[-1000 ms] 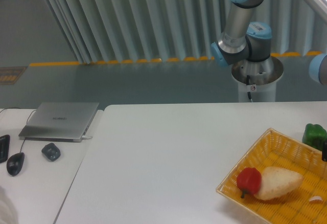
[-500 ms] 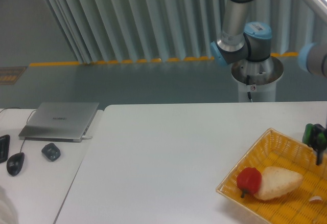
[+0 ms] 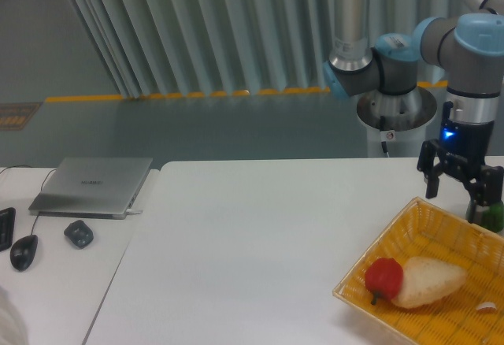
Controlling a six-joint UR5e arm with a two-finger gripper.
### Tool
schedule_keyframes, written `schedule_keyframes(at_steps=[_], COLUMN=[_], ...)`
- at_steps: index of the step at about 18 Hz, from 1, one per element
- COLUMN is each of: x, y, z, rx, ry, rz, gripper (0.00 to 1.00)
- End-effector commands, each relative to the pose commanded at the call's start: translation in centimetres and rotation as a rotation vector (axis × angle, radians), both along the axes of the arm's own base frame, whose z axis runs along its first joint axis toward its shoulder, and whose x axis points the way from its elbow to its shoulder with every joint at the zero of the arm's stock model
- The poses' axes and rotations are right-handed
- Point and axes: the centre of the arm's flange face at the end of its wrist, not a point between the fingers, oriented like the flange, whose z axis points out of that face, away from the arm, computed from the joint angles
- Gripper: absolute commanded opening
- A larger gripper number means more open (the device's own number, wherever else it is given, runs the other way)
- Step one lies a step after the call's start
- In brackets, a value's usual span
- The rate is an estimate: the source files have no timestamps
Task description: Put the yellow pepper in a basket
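Observation:
The yellow woven basket sits at the table's front right corner, cut off by the frame edge. In it lie a pale, washed-out yellow pepper and, touching its left side, a red pepper. My gripper hangs open and empty above the basket's far corner, fingers pointing down, clear of both peppers. A green pepper rests on the table just behind the basket, partly hidden by my right finger.
A small white scrap lies in the basket near the right edge. The arm's pedestal stands behind the table. On the left side table are a closed laptop, a mouse and a small dark object.
My gripper was barely visible at the right frame edge over the basket. It has risen and moved left into full view, open, as the arm swung round. The peppers have not moved.

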Motion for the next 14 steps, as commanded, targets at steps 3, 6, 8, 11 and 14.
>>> schedule_keyframes(at_steps=[3,6,8,11,14], x=[-2.1,-4.9,-5.6,-5.4,-4.7], y=[-1.8,-4.3,-5.0,-4.6,-3.9], z=[-0.5,-1.5,-2.1,-2.6,-3.2], rx=[-0.029,-0.085,-0.18,-0.222,-0.229], ry=[0.01,0.018,0.05,0.057,0.042], rz=[-0.036,-0.143,-0.183,-0.208,-0.227], gripper=[1.0,1.0,1.0,1.0,1.0])
